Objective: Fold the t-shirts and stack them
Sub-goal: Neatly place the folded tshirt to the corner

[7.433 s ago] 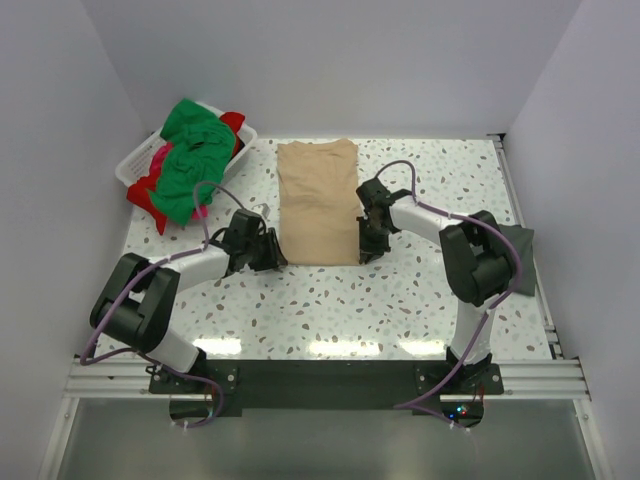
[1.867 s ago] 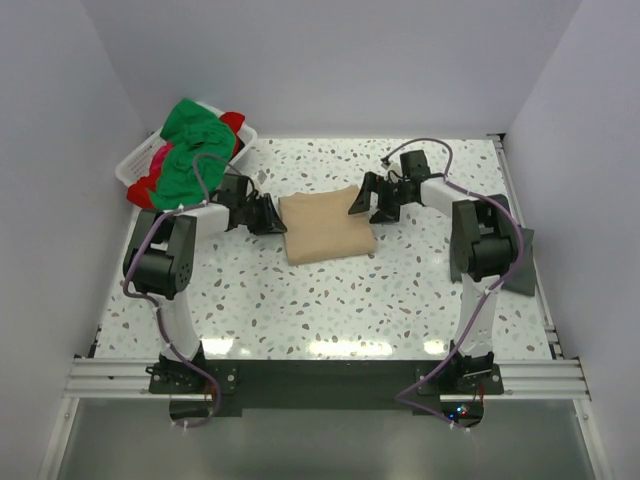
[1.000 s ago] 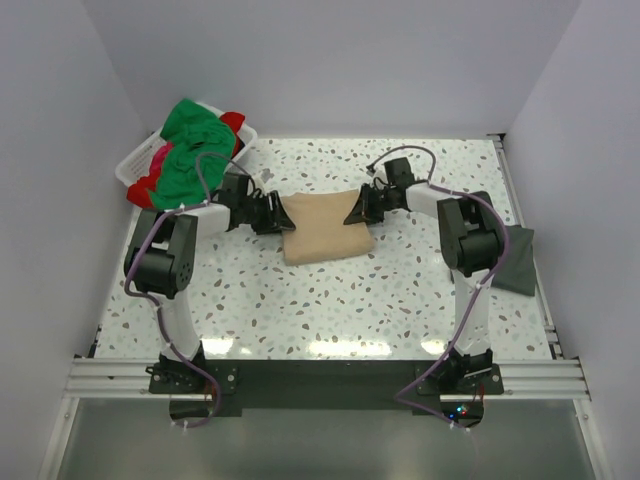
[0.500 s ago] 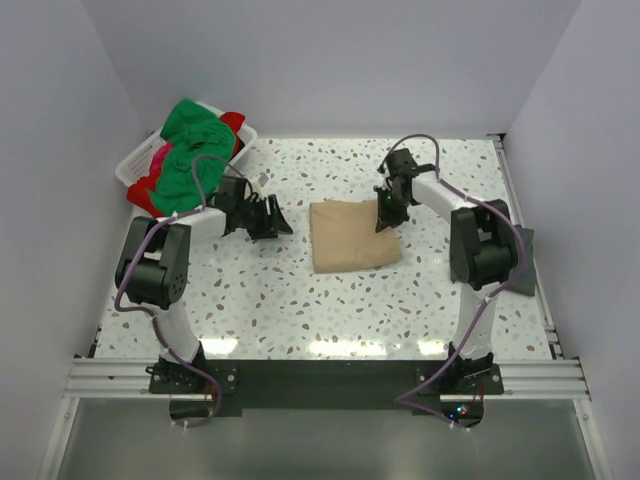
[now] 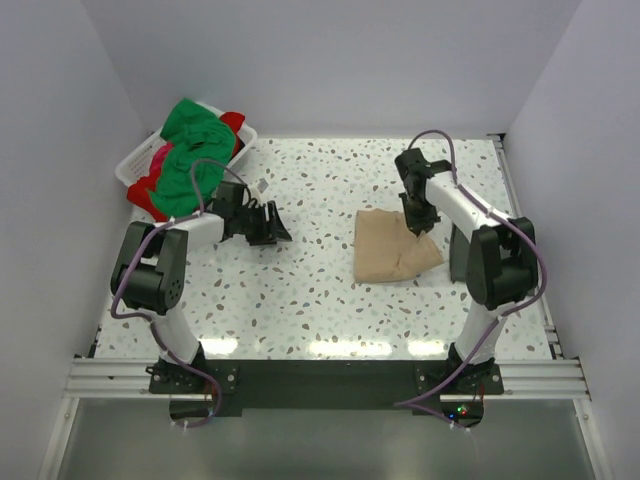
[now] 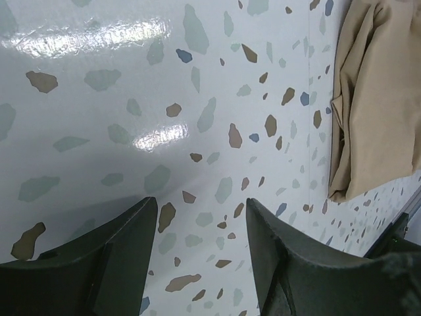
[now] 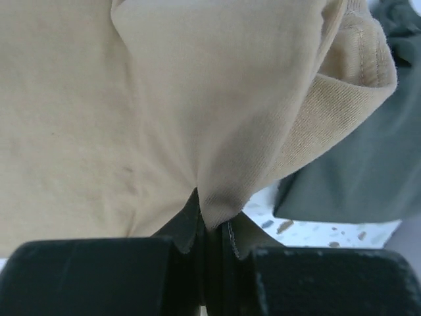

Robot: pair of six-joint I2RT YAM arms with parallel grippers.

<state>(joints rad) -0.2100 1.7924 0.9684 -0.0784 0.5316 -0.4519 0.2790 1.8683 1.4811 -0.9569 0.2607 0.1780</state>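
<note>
Arms reach forward: right gripper (image 5: 421, 224) pinching tan t-shirt (image 5: 385, 252), left gripper (image 5: 274, 228) spread low over table (image 5: 320, 290).

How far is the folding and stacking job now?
Done: the tan t-shirt lies folded. In hand: the right end effector is shut on its edge, beside the dark grey shirt. Left: green shirt, red shirt and pink shirt heaped in the basket; left end effector open, empty.

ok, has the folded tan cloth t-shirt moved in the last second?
Yes. The folded tan t-shirt has slid right across the table, away from the white plastic basket, pinched in the right gripper.
</note>
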